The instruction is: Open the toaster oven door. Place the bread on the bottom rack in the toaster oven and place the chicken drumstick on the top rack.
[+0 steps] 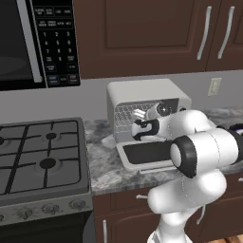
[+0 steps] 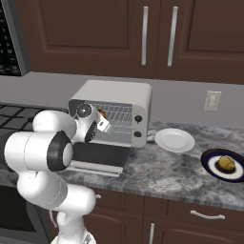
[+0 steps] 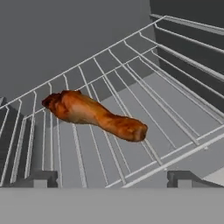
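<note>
The off-white toaster oven stands on the counter with its door dropped flat. My gripper reaches into the oven mouth, open, holding nothing. In the hand view the orange-brown chicken drumstick lies free on a silver wire rack, just ahead of the spread fingertips. Whether that is the top rack or the bottom rack I cannot tell. The bread, a round tan lump, sits on a dark blue plate at the far right.
A white plate lies bare just right of the oven. A gas stove is to the oven's left, with a black microwave above it. Dark cabinets hang over the grey stone counter.
</note>
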